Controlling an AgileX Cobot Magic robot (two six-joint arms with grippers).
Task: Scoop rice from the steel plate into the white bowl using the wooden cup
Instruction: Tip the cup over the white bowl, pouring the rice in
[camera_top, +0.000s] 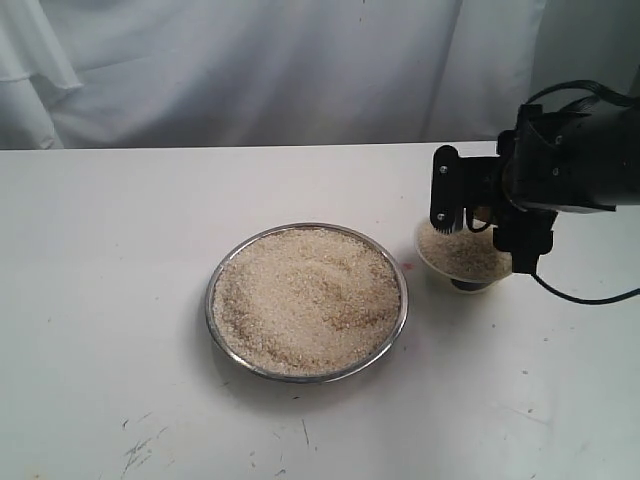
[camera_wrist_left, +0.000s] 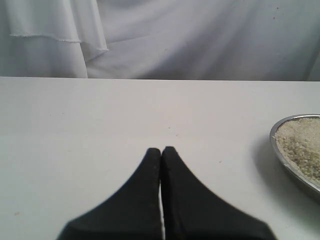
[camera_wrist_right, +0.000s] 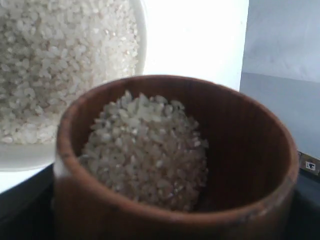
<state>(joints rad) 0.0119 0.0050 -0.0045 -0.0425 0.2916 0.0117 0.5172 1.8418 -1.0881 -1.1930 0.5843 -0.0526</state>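
Observation:
The steel plate (camera_top: 213, 290) lies mid-table, heaped with rice (camera_top: 305, 300). To its right stands the white bowl (camera_top: 440, 268), also holding rice (camera_top: 465, 252). My right gripper (camera_top: 485, 225) hangs just above the bowl, holding the wooden cup (camera_top: 481, 214), which its fingers mostly hide there. In the right wrist view the wooden cup (camera_wrist_right: 240, 140) fills the frame with a mound of rice (camera_wrist_right: 147, 150) inside, and the white bowl (camera_wrist_right: 20, 157) sits just beyond its rim. My left gripper (camera_wrist_left: 161, 150) is shut and empty over bare table, with the plate's rim (camera_wrist_left: 280, 150) off to one side.
A white cloth backdrop (camera_top: 250, 70) hangs behind the table. A black cable (camera_top: 585, 297) loops under the right arm. Scuff marks (camera_top: 140, 450) dot the table's front left. The left arm is outside the exterior view.

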